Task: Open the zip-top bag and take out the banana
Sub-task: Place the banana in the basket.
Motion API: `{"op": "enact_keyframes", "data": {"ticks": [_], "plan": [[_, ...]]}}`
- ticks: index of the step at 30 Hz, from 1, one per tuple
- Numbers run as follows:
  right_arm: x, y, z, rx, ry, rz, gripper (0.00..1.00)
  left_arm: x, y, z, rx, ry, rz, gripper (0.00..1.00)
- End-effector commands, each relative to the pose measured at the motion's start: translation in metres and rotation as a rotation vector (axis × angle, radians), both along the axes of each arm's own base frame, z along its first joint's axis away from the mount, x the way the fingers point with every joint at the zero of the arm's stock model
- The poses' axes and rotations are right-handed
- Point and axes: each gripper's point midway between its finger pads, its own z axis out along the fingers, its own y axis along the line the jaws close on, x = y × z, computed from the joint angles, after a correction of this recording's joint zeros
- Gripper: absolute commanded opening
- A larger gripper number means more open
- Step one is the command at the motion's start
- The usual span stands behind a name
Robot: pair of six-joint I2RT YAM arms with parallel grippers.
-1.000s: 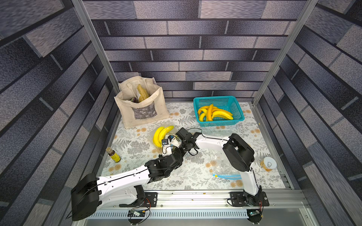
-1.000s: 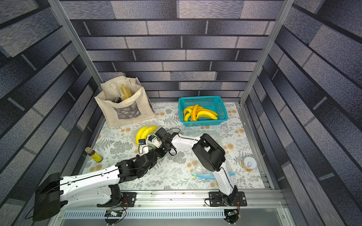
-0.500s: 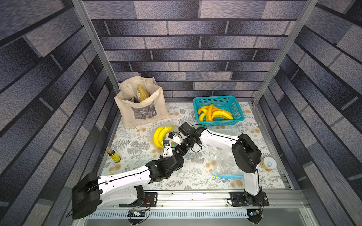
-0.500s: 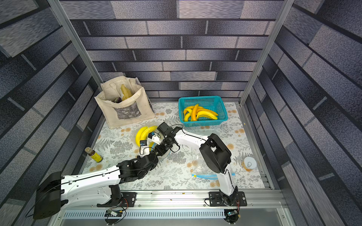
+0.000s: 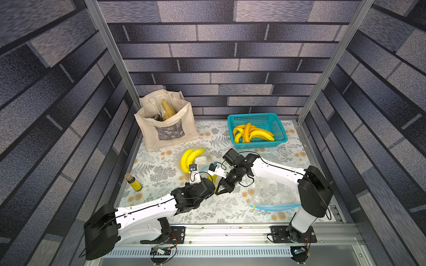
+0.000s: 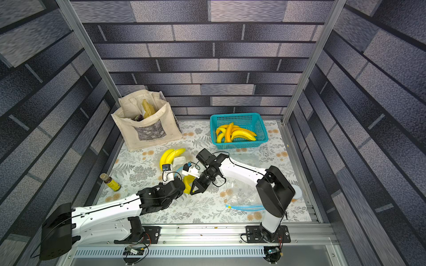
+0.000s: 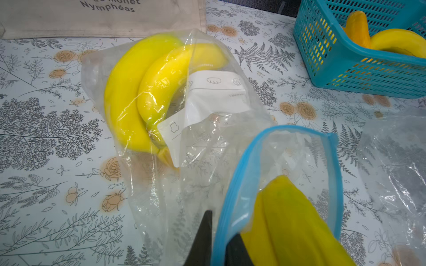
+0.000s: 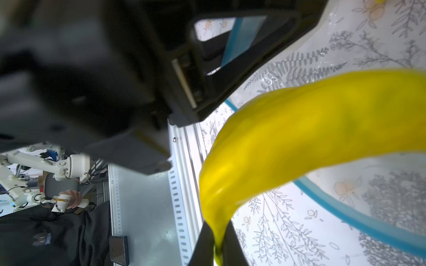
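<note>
Near centre, left side: your left gripper (image 7: 217, 239) is pinched tight on the blue zip rim of the zip-top bag (image 7: 241, 170) | bag film looks limp, slick; hold the stiffer rim | banana (image 8: 322, 119) half out of the mouth, probably light, firm, smooth; take the stem | right gripper (image 8: 216, 239) clamped on that stem tip.

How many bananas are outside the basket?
3: two bananas in the clear bag by the tote, one banana in the right gripper at the open bag. The tote may hide more.
</note>
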Motion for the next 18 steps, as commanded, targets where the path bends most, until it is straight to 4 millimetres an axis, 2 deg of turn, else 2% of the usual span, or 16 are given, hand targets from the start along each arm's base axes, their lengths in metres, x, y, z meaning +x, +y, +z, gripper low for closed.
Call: {"op": "enact_keyframes", "data": {"ticks": [1, 2, 5, 8, 10, 12, 15, 16, 18], "plan": [[-0.014, -0.002, 0.034, 0.125, 0.006, -0.015, 0.07, 0.002, 0.011, 0.006, 0.021, -0.012, 0.017, 0.13], [-0.017, -0.005, 0.042, 0.15, 0.004, -0.024, 0.06, 0.002, 0.012, 0.006, 0.021, -0.012, 0.018, 0.13], [-0.023, -0.022, 0.047, 0.145, -0.018, -0.076, 0.05, 0.004, 0.013, 0.007, 0.02, -0.01, 0.021, 0.13], [-0.001, -0.049, 0.051, 0.1, -0.118, -0.219, 0.01, 0.005, 0.013, 0.007, 0.014, -0.009, 0.016, 0.13], [0.033, -0.075, 0.051, 0.037, -0.215, -0.384, 0.0, 0.005, 0.012, 0.006, 0.016, -0.008, 0.01, 0.13], [0.069, -0.097, 0.061, 0.025, -0.307, -0.524, 0.0, 0.006, 0.01, 0.005, 0.011, -0.005, 0.001, 0.13], [0.115, -0.11, 0.081, 0.019, -0.428, -0.616, 0.0, 0.007, 0.006, 0.004, 0.004, 0.0, -0.01, 0.13], [0.138, -0.11, 0.098, 0.026, -0.497, -0.644, 0.0, 0.007, 0.005, 0.004, 0.003, 0.002, -0.015, 0.13], [0.177, -0.111, 0.103, -0.016, -0.578, -0.669, 0.0, 0.007, 0.002, 0.005, 0.001, 0.003, -0.021, 0.13]]}}
